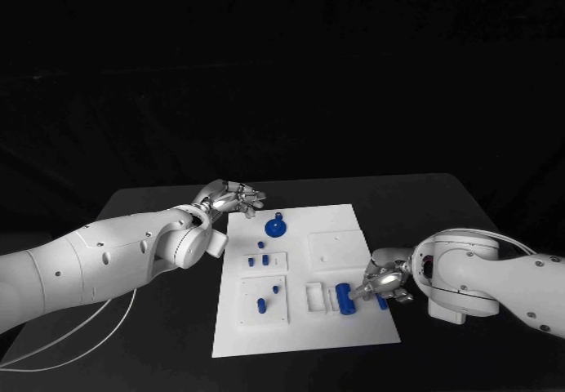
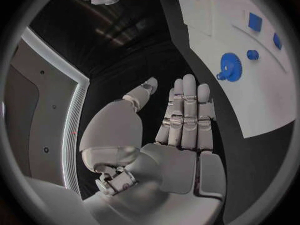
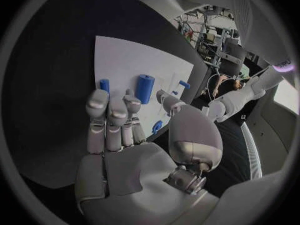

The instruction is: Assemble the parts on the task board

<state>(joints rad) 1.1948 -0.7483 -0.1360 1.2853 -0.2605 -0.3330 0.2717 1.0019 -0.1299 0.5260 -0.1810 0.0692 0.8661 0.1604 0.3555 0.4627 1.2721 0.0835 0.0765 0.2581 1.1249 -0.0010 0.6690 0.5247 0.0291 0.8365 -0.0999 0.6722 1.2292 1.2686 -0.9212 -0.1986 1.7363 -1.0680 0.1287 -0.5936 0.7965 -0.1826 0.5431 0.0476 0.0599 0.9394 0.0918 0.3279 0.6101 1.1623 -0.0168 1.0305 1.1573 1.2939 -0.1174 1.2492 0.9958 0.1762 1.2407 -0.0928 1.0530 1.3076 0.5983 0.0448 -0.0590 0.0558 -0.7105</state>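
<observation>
At the near right edge of the task board point(image 1: 353, 335), the right hand point(image 1: 386, 283) hovers with fingers apart and holding nothing, just beside the blue cylinder point(image 1: 344, 298), which looks light, rigid and smooth, best pinched across its round sides.

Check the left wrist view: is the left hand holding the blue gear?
No, the left hand holds nothing, fingers straight, and the blue gear lies apart on the white board.

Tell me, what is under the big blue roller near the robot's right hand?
The white task board lies under the big blue roller. The spot right beneath the roller is hidden.
</observation>
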